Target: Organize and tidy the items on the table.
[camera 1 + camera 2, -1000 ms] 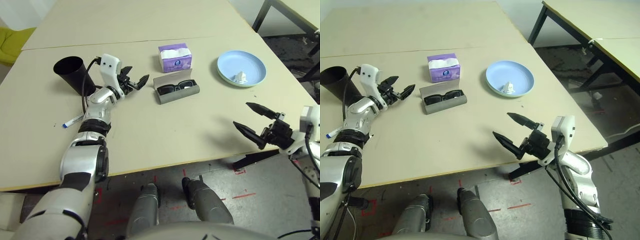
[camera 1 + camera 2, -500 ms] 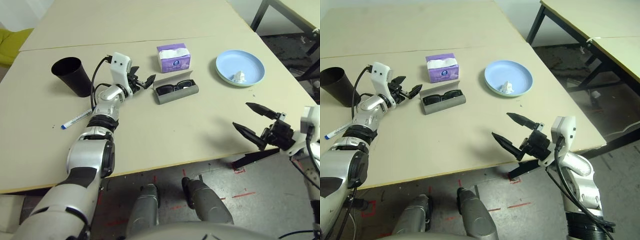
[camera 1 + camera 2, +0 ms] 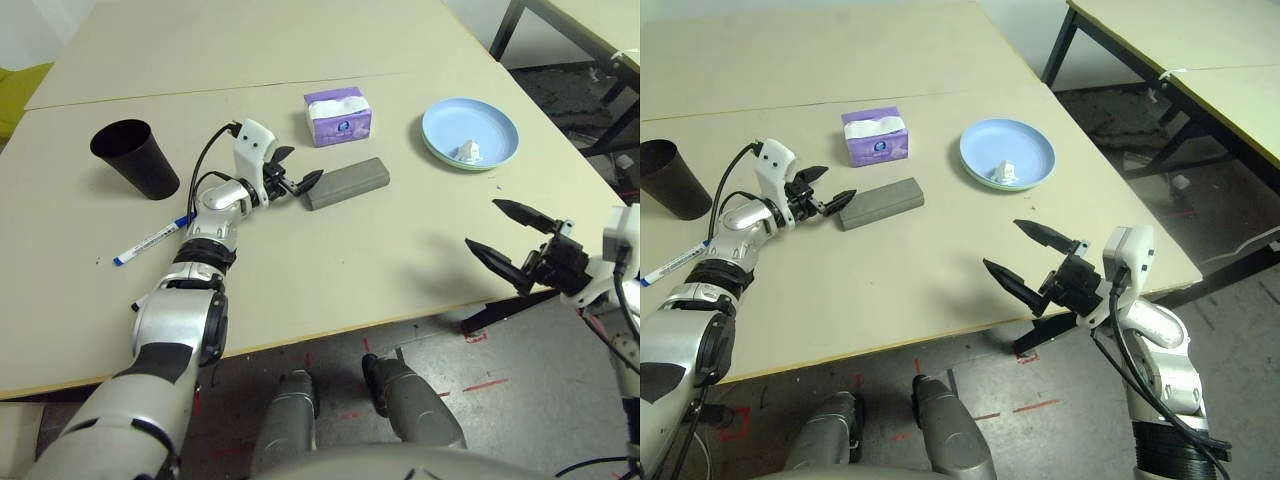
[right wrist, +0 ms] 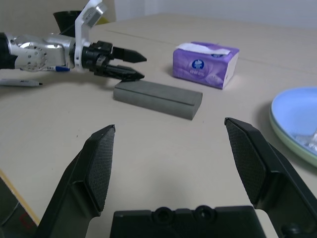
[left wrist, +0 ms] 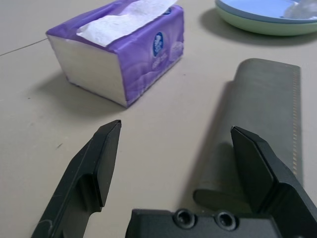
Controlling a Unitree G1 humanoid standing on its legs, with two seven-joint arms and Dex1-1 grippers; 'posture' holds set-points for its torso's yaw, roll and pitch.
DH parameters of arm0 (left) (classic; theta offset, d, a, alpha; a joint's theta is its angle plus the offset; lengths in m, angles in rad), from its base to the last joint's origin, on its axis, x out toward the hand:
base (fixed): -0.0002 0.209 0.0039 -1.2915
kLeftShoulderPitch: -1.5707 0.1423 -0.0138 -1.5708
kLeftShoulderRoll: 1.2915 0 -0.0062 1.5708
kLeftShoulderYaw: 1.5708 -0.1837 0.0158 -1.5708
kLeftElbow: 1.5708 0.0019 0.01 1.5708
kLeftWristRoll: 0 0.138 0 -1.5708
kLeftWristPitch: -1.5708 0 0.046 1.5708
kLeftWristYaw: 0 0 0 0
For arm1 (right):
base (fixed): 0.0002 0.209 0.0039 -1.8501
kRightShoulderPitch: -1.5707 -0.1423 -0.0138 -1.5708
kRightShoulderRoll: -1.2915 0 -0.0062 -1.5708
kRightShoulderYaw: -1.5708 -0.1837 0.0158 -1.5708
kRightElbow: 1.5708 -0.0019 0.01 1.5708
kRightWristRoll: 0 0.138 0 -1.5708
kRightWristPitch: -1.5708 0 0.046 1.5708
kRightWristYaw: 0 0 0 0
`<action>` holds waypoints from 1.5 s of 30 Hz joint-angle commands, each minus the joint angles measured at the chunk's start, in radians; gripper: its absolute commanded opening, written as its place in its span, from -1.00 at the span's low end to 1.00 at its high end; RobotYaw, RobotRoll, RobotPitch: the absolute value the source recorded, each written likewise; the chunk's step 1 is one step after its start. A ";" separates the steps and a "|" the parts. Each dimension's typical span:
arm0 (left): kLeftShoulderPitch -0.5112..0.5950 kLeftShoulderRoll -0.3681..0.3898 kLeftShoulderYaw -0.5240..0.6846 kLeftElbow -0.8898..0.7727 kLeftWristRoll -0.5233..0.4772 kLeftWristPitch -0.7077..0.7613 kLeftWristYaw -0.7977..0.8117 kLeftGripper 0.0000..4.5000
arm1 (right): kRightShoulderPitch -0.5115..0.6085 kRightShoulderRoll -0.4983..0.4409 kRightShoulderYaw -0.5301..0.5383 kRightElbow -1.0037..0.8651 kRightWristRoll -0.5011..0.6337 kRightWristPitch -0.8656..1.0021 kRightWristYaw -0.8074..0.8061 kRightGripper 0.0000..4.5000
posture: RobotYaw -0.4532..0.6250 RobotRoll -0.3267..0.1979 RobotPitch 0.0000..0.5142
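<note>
The grey glasses case lies shut near the middle of the table, and I place everything by it. My left gripper sits at the case's left end, its jaws apart, one black finger just over that end; I cannot tell if it touches. The purple tissue pack stands just beyond the case, apart from it. To the case's right and further back rest the stacked round plates, blue on green, with a crumpled white paper wad in them. Well to the case's left stands the black cup, upright, and nearer me a white marker lies beside my left forearm. My right gripper hangs off the table's near right edge, well apart from the case, jaws wide apart and empty.
</note>
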 commanded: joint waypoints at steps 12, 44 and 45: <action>0.035 0.173 0.063 -0.209 -0.084 0.198 -0.083 1.00 | -0.022 -0.014 0.073 0.021 0.013 0.010 0.113 0.99 | -0.56 0.25 -0.29; 0.794 0.927 0.084 -1.247 -0.137 0.843 -0.431 1.00 | -0.241 0.051 0.301 0.042 0.011 0.093 0.266 0.99 | -0.25 0.25 -0.24; 0.804 0.909 0.078 -1.240 -0.127 0.827 -0.412 1.00 | -0.245 0.053 0.305 0.035 0.010 0.095 0.263 0.99 | -0.25 0.25 -0.24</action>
